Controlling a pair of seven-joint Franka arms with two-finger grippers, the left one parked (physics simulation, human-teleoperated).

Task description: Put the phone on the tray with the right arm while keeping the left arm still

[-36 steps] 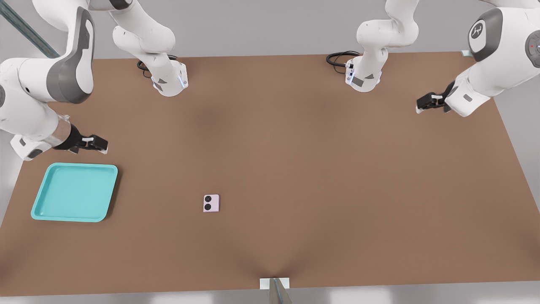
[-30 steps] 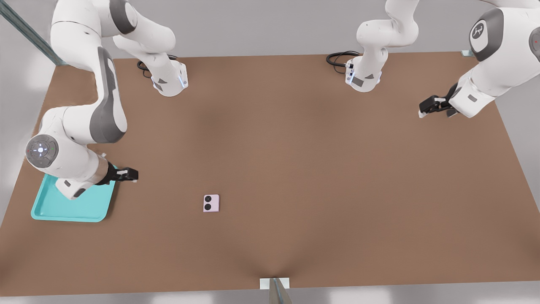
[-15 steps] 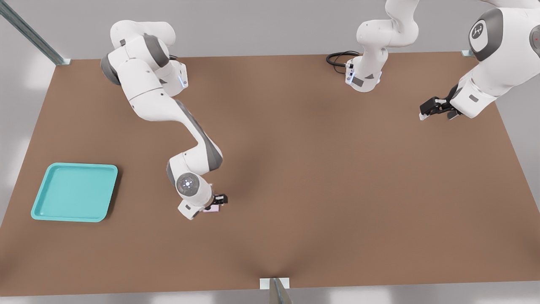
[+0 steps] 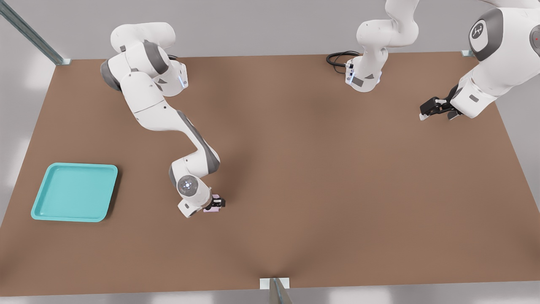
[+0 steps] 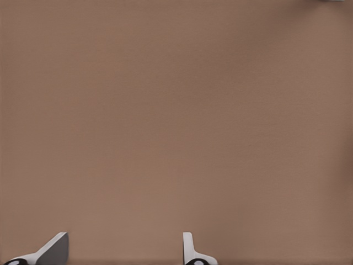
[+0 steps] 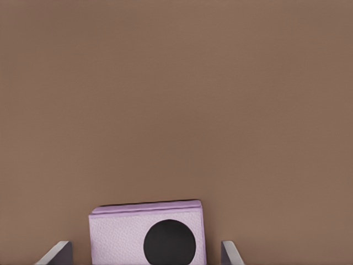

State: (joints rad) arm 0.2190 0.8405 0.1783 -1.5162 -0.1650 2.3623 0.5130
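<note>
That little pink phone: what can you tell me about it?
The phone is a small pale pink-lilac slab with a round black lens showing. It lies flat on the brown table, well to the front view's right of the turquoise tray. The right arm's tool is down around it, a finger either side, gaps showing.

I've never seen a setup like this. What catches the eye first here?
A white arm bends low over the middle of the brown table, its gripper down around a small pink phone, fingers apart on either side of it. A turquoise tray sits at the front view's left, with nothing in it.
</note>
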